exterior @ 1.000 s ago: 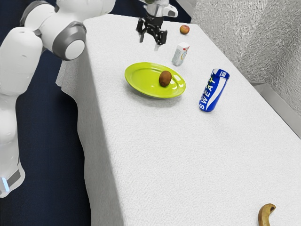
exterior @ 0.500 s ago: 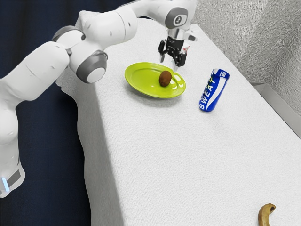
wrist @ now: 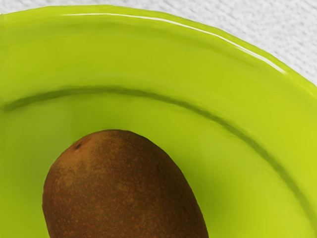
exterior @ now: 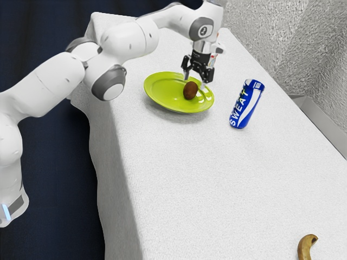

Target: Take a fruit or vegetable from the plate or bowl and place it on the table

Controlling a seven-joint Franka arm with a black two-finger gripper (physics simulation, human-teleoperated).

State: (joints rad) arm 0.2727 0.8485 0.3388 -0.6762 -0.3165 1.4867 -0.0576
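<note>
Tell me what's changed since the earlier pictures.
My gripper has moved from beyond the green plate, down close to the brown fruit on it; it is open, holding nothing. The fruit, plate, blue can and banana stayed put.

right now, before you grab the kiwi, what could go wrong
The kiwi is rounded and lies loose on the plate, so if my open gripper closes off-centre, it could roll away. The plate's raised rim is close to the gripper too, and a finger might catch it and shift the plate. Later, the blue can standing beside the plate could get knocked if I carry the kiwi out that way.
</note>
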